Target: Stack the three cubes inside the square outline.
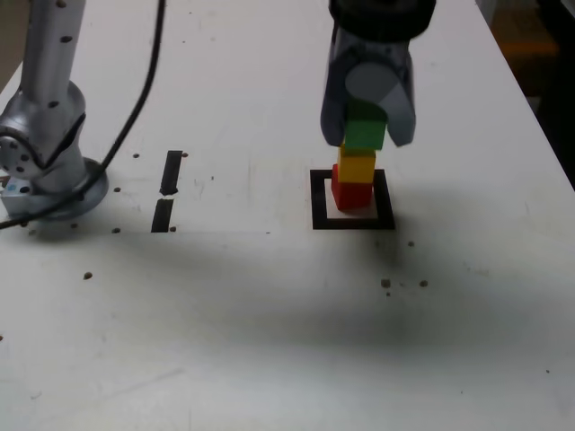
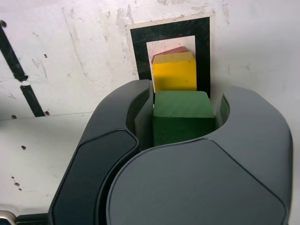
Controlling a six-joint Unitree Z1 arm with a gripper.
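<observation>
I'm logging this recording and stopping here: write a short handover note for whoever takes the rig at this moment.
Gripper: shut on the green cube, fingers on both its sides.
Things: red cube sits inside the square outline; yellow cube on top of it; green cube on or just above the yellow, contact unclear.
Done: the red and yellow cubes stand in one column.
Left: settle the green if needed, open the fingers, lift straight up without nudging the stack.
</observation>
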